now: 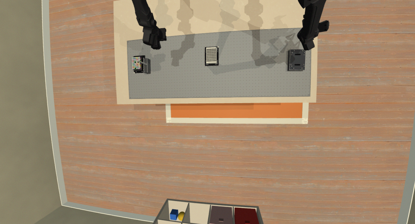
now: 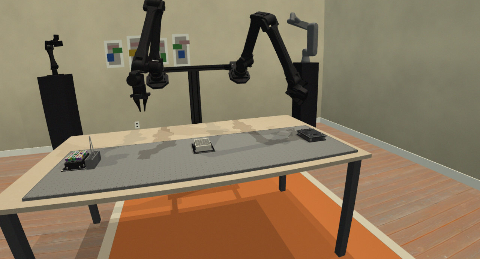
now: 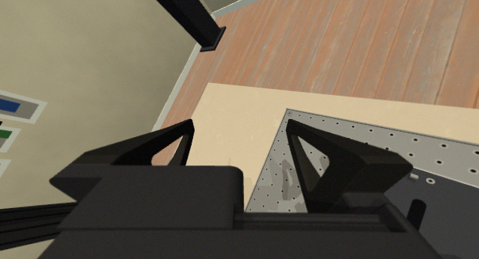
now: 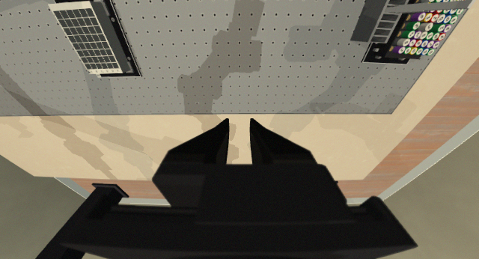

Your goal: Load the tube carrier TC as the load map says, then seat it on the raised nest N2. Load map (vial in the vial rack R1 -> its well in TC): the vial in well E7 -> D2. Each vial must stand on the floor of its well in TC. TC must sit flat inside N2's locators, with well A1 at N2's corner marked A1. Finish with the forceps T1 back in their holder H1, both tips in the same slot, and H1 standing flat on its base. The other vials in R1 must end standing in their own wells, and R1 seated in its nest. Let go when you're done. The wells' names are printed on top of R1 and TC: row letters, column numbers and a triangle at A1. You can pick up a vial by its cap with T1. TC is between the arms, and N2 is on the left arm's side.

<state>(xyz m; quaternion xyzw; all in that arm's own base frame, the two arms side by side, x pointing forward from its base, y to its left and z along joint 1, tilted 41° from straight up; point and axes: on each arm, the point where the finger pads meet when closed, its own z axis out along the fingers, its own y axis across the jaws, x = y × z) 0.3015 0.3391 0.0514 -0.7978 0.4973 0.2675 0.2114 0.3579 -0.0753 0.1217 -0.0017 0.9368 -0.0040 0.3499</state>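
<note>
Well, nearest my exterior view, the vial rack R1 (image 1: 142,58) (image 2: 74,164) (image 4: 403,54) carries its colored-cap vials; the holder H1 (image 1: 147,66) (image 2: 93,160) (image 4: 368,19) stands just beside it, with the forceps T1 (image 2: 91,145) (image 4: 430,7) upright in its slots; the carrier TC (image 1: 211,54) (image 2: 202,143) (image 4: 87,40) sits mid-board, well apart from the raised nest N2 (image 1: 296,59) (image 2: 311,134) (image 3: 449,214); beyond, my right gripper (image 2: 142,110) (image 4: 239,123) hangs with its fingers narrowly apart, nothing between them; my left gripper (image 3: 239,124) has its fingers wide apart, holding nothing; farthest, colored pictures (image 2: 114,53) hang on the wall.
</note>
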